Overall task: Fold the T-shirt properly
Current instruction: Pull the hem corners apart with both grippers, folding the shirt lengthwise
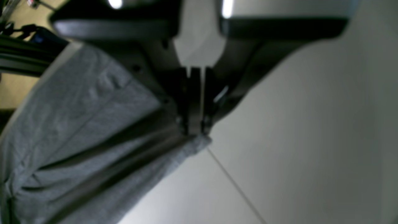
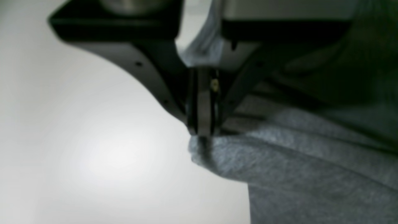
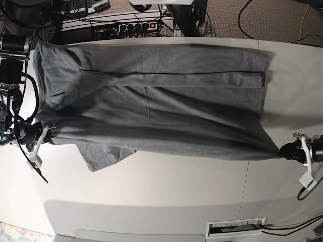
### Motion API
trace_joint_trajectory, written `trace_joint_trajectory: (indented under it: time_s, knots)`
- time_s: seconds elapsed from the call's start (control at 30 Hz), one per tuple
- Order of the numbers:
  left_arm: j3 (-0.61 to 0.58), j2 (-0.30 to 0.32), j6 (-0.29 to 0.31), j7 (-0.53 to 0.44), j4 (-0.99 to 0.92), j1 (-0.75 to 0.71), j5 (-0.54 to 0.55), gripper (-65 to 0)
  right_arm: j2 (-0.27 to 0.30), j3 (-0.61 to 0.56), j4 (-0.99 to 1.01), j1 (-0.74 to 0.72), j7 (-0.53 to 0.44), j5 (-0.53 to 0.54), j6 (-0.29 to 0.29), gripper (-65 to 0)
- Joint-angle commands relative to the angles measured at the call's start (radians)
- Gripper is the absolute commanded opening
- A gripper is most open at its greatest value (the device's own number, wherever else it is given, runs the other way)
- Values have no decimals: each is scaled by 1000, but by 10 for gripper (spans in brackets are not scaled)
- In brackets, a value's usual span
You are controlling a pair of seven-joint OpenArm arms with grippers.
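Observation:
The heather-grey T-shirt (image 3: 161, 111) lies stretched lengthwise across the white table (image 3: 151, 186), with a sleeve (image 3: 103, 154) sticking out toward the front. My left gripper (image 3: 283, 150), on the right of the base view, is shut on the shirt's front right corner. In the left wrist view the jaws (image 1: 194, 132) pinch a fabric corner (image 1: 199, 144), and the shirt (image 1: 77, 124) trails off to the left. My right gripper (image 3: 44, 133), on the left of the base view, is shut on the shirt's front left edge. In the right wrist view the jaws (image 2: 202, 132) pinch a fold of the shirt (image 2: 295, 174).
A power strip with cables (image 3: 126, 25) lies behind the table's far edge. A table seam (image 3: 246, 181) runs front to back on the right side. A white vent grille (image 3: 236, 228) sits at the front edge. Bare table extends in front of the shirt.

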State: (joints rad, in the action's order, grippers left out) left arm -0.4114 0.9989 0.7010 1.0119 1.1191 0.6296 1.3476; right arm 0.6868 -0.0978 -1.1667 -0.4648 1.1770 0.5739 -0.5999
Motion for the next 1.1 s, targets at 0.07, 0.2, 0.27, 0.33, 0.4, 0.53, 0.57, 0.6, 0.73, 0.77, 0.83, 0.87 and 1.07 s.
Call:
trace_joint_trajectory:
  time_s: [0.07,0.2,0.27,0.33,0.4,0.53,0.57,0.6,0.73,0.77,0.83,0.87,1.07]
  knots:
    - [11,54,-3,16,8,32,67,-650,28,8,-61,-11,60,21,2,-650]
    - [11,88,-3,46,8,-6,127,-650,29,8,-106,-11,169,84,2,-650]
    - [11,98,-3,68,8,-39,136,-650,32,8,-126,-8,196,92,1,-650]
    - [11,102,-3,74,8,-76,136,-650,46,8,-145,7,196,92,1,-650]
    - [11,101,-3,74,8,-112,136,-650,61,8,-166,36,199,92,1,-650]
    - [11,101,-3,82,8,-174,136,-650,90,8,-212,118,201,92,1,-650]
    - [11,101,-3,87,8,-185,136,-650,95,8,-222,138,202,92,1,-650]
    - [11,101,-3,98,8,-193,136,-650,101,8,-234,159,203,92,1,-650]
    - [11,104,-3,121,8,-219,136,-650,122,8,-281,233,202,80,0,-650]
    - [11,107,-3,125,8,-227,136,-650,127,8,-289,247,203,79,0,-650]
    - [11,108,-3,126,8,-238,136,-650,138,8,-297,269,201,62,0,-650]
    - [11,110,-3,125,8,-246,136,-650,141,8,-299,274,200,61,0,-650]
    - [11,108,-3,101,8,-253,136,-650,142,8,-299,276,169,62,1,-650]
